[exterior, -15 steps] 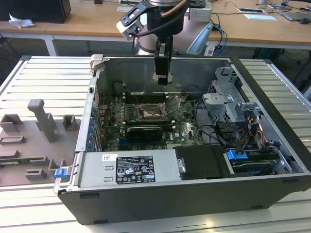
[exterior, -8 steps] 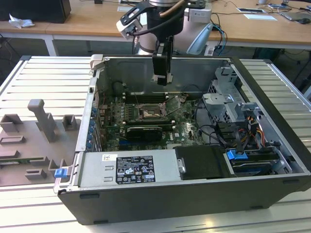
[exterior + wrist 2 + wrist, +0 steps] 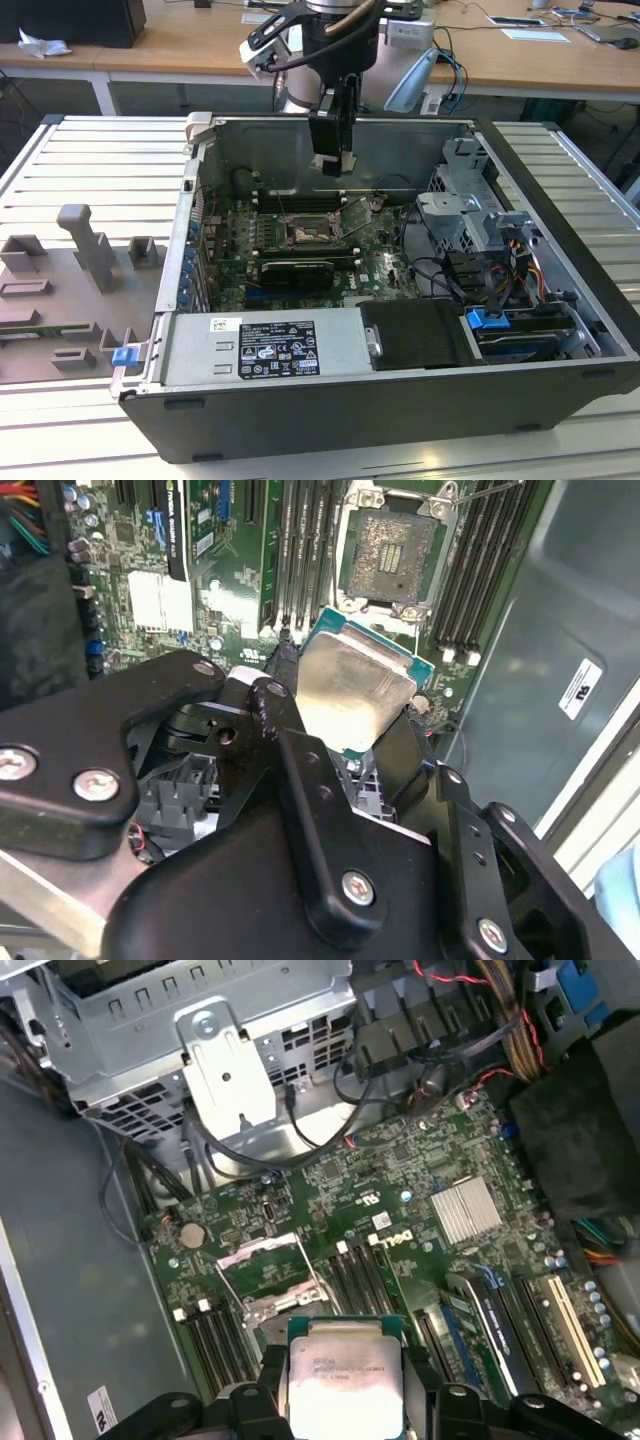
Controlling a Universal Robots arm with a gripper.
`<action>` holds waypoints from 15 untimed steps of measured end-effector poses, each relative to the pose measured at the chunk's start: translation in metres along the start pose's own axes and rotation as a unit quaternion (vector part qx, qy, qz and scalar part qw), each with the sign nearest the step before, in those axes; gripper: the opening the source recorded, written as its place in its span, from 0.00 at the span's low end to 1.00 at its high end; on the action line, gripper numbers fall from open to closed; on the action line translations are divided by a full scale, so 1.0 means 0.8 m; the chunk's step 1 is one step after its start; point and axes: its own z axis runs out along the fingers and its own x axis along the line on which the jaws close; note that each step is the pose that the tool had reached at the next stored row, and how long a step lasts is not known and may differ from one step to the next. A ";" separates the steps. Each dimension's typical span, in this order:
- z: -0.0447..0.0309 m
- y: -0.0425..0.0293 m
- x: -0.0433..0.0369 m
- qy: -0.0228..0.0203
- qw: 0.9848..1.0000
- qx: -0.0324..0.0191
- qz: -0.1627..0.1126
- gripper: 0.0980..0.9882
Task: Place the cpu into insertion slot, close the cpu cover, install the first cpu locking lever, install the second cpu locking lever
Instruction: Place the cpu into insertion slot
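The cpu (image 3: 355,685) is clamped in the gripper (image 3: 335,165), above the insertion slot (image 3: 305,236) near the centre of the exterior view. It is best kept level, with its edges squared to the slot.

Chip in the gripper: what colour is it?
The chip is silvery-beige, green-edged; best in the second wrist view.

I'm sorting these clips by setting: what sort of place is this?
Probably a lab or workshop for PC assembly: an opened computer case lies on a slatted metal table, wooden desks stand behind, and the gripper holds a cpu.
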 end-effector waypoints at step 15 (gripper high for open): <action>0.0133 -0.0024 0.000 -0.004 1.000 0.002 0.026 0.50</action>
